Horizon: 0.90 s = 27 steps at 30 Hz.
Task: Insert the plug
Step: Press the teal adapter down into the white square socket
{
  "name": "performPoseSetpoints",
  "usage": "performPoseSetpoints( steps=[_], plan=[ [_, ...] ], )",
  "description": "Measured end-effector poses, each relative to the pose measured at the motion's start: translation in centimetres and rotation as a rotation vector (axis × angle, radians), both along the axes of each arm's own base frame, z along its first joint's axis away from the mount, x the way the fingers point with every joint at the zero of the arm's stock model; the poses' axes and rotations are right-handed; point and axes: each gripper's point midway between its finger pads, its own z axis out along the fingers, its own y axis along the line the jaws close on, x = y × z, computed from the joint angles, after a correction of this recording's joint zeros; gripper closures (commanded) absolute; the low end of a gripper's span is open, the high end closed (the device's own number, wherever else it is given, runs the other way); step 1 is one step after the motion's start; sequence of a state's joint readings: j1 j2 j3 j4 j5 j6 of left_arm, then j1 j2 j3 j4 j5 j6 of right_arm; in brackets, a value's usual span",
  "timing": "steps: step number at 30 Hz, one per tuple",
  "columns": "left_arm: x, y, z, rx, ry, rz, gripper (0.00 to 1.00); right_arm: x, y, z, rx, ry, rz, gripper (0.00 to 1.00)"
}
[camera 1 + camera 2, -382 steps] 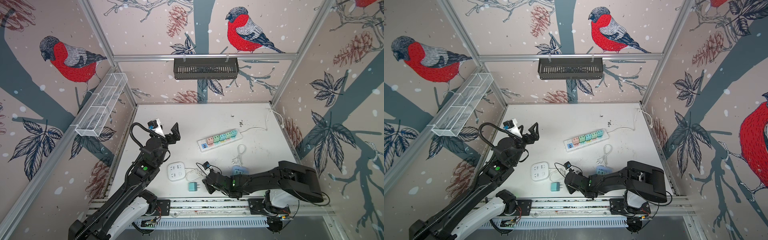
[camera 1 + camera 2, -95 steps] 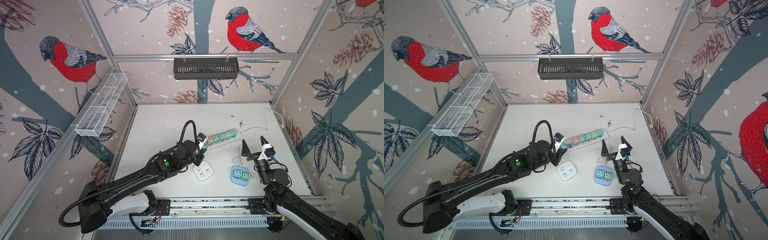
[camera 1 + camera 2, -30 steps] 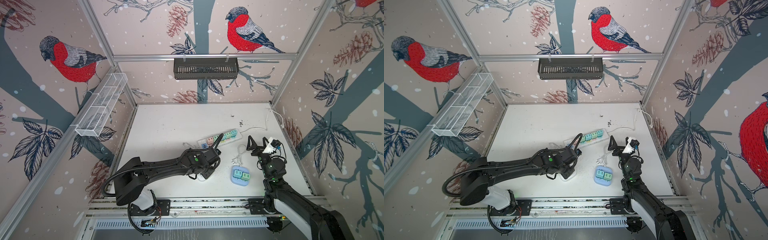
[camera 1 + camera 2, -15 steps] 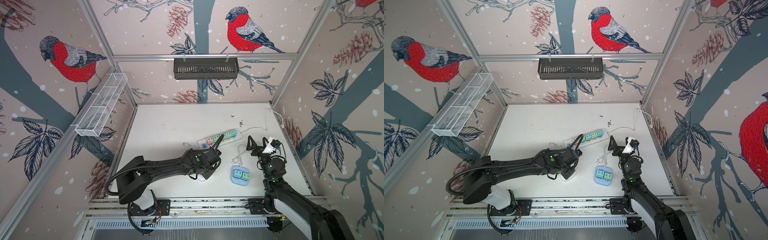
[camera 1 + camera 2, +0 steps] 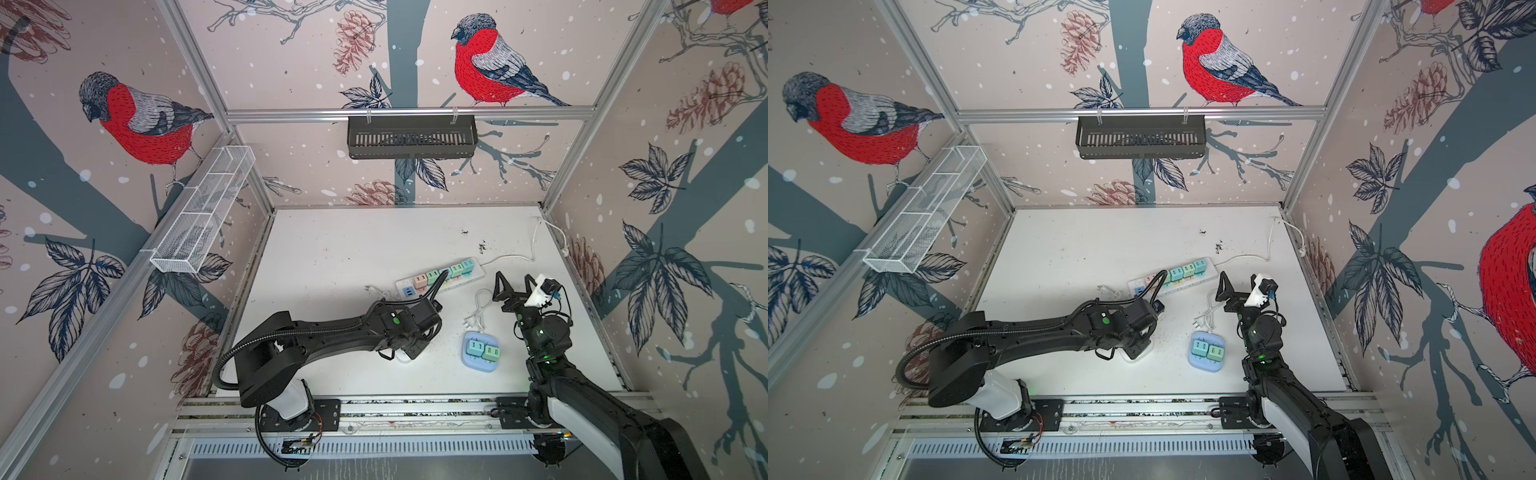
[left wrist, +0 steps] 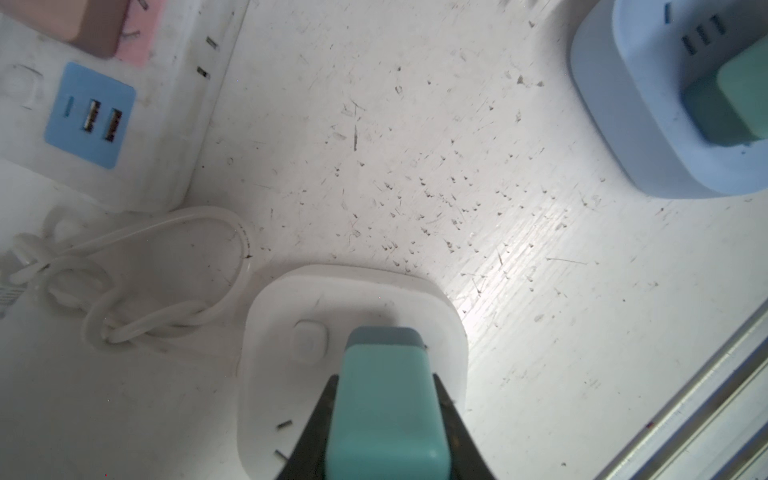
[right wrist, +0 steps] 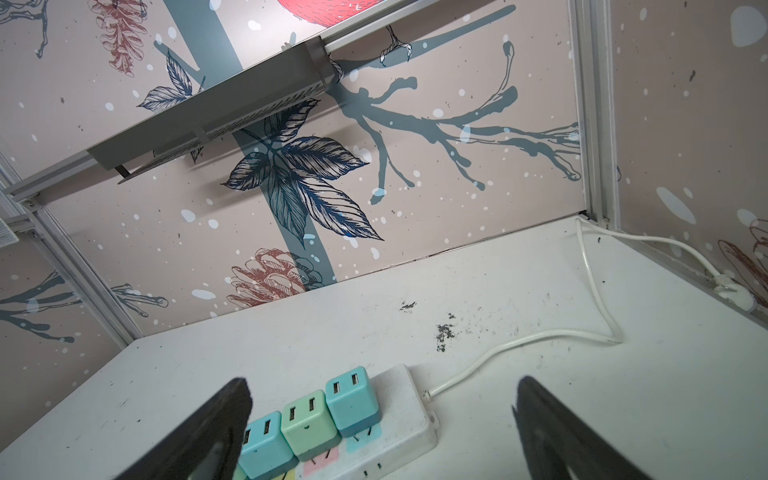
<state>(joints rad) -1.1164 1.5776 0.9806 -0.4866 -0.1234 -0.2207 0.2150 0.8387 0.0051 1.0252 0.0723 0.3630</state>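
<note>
Left gripper [image 6: 384,388] is clamped on the teal rounded plastic plug [image 6: 386,432], which stands on the white square plastic socket block [image 6: 286,307] beside its button [image 6: 309,340] (seating depth unclear, any print too blurred to read). Right gripper [image 5: 513,281] hangs jaws wide apart, holding nothing, above the white tabletop [image 5: 353,257] near the long white power strip [image 5: 480,272]. Tabletop's far half is open; aluminium front rail [image 5: 415,409] runs near the block.

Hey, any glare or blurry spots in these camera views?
Left wrist view: glare streaks the table beside the white socket; the teal plug looks soft. Right wrist view: the right claw has dark, blurred fingers. Both top views: sharp, evenly lit.
</note>
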Motion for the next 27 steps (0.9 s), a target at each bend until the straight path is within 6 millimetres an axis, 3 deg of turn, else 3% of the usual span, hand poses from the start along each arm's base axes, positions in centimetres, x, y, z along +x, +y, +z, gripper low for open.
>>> performPoseSetpoints(
  steps=[27],
  plan=[
    [1.0, -0.2, -2.0, 0.01, -0.015, 0.052, 1.0, 0.0, 0.0, -0.1, -0.001, 0.004, 0.001, 0.0]
  ],
)
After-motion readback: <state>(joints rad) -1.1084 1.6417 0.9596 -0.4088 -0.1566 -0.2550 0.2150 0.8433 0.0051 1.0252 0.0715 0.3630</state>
